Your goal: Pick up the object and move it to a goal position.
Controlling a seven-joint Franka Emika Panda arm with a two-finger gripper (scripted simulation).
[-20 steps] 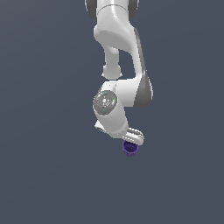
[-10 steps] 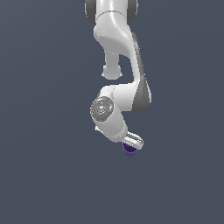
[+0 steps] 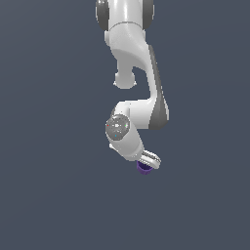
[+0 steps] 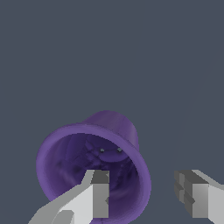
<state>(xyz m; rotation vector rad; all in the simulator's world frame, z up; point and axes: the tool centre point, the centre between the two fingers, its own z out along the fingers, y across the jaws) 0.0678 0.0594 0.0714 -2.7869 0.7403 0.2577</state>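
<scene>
Panda arm's gripper (image 4: 146,199) poised over a small purple cup (image 4: 94,168) on the plain grey floor (image 3: 53,195).

The jaws stand spread, one finger (image 4: 94,197) over the cup's hollow mouth, the other outside its wall. The cup sits directly beneath the gripper, mouth up toward the wrist camera, axis roughly upright, slightly tilted. It looks light, rigid and smooth; pinching the thin rim wall seems the best hold.

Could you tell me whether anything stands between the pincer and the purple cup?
Nothing visible does. In the wrist view the pincer is open right at the purple cup, one finger over its hollow, the other outside the rim.
</scene>
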